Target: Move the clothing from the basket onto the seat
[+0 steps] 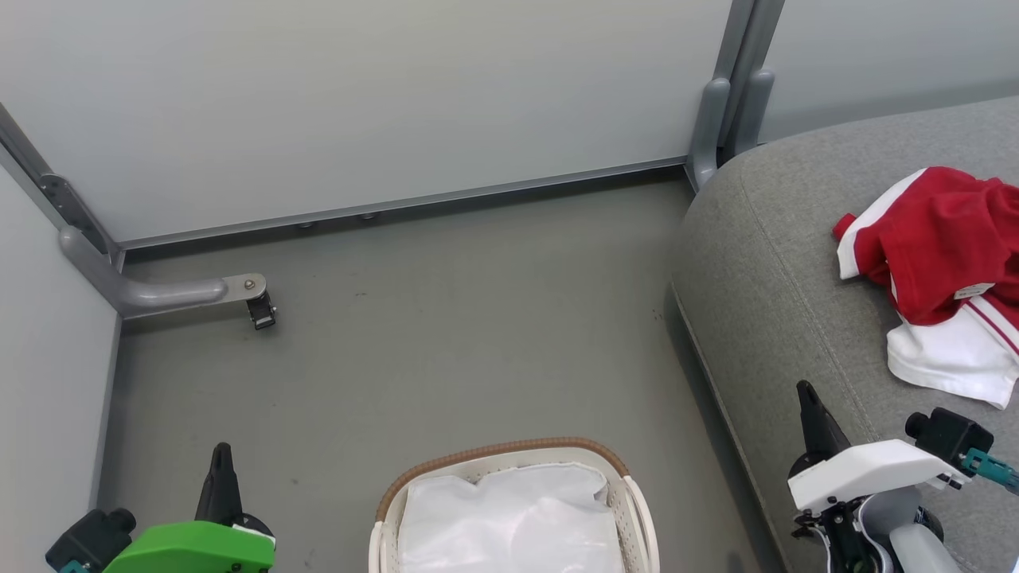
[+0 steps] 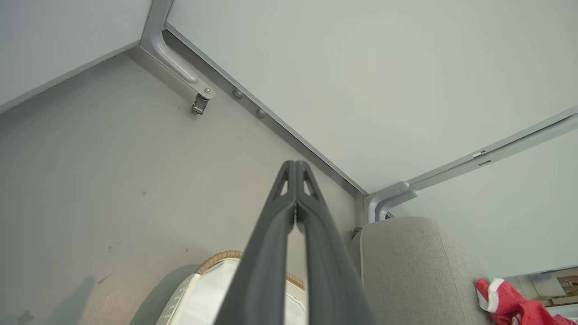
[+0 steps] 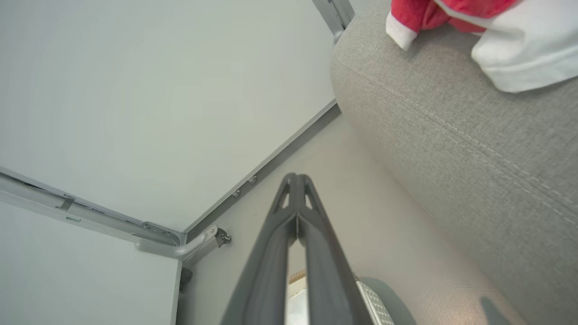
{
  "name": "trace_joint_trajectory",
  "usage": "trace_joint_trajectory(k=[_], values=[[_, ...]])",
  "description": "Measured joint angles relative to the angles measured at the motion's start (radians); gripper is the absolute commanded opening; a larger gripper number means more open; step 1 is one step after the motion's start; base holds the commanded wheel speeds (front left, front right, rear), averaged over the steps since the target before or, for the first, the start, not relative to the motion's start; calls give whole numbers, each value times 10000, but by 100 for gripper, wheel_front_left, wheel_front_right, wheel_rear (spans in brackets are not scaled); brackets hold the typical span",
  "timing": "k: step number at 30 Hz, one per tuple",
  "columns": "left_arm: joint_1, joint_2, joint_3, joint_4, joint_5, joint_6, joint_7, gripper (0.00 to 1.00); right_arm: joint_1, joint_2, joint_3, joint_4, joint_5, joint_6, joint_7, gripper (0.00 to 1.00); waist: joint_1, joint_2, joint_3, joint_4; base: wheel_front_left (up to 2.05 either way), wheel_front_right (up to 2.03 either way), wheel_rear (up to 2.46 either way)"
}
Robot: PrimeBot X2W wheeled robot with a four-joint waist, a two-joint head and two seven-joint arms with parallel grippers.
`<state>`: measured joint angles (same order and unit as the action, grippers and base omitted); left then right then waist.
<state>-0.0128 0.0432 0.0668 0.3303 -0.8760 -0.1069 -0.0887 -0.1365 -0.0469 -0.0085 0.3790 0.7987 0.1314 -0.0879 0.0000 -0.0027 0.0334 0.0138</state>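
You cannot count the task as done or very nearly done, as far as these views let me judge. The soft red fabric clothing with white trim bands and a white panel (image 1: 939,255) lies in a crumpled heap on the large grey fabric-upholstered seat with stitched seams (image 1: 780,263), at about 3 o'clock in the head view. It runs out of the picture at the right edge, so I cannot tell you how many garments are in the heap. The small oval white perforated plastic basket with the brown woven-look rim (image 1: 501,450) stands on the grey floor (image 1: 446,334) at 6 o'clock, near the seat's front edge. Inside it you see the white liner (image 1: 509,517) and no red fabric. Its near part is cut off by the bottom edge, so a small piece hidden there is not excluded. The left gripper (image 1: 221,461) is at 7 o'clock, its two dark fingers pressed together on nothing, and the left wrist view shows the same. The right gripper (image 1: 806,398), at 4 o'clock against the seat's edge, is closed in the same way and empty, clear of the clothing. What is left, in my judgement, is to pick up the clothing and put it in the basket.
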Motion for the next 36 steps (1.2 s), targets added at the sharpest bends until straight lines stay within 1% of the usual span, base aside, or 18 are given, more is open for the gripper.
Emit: trace_joint_trajectory(k=[20, 36], values=[[-312, 4, 151, -244, -2203, -84, 612, 0, 32, 0, -326, -393, 2464, 0, 616, 0, 0, 0, -76, -32, 0, 0, 0], [-461, 10, 251, -385, -3724, -119, 1032, 0, 58, -2, -539, -654, 4111, -2, 1026, 0, 0, 0, -135, -58, 0, 0, 0]])
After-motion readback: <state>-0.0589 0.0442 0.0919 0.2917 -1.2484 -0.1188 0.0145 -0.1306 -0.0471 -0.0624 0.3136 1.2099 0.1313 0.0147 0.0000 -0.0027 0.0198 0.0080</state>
